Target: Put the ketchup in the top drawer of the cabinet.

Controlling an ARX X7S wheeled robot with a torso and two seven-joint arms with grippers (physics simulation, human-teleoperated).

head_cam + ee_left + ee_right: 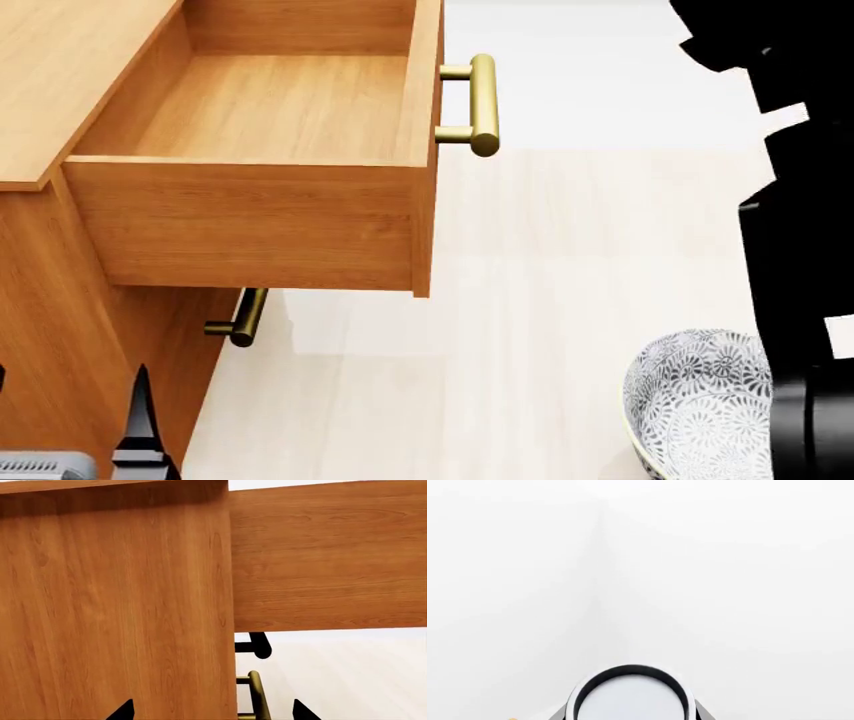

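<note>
From the head view I see the top drawer of the cabinet pulled fully open and empty. My right gripper grasps what looks like the ketchup, not yet over it. My left gripper is spread, empty.

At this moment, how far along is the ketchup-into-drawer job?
Done: the top drawer stands pulled out of the cabinet, its inside bare. In hand: the right wrist view shows a round white lid close between the right gripper's fingers, likely the ketchup, though no label shows. Left: carry it over the drawer, release, perhaps shut it. The patterned bowl sits aside.
</note>
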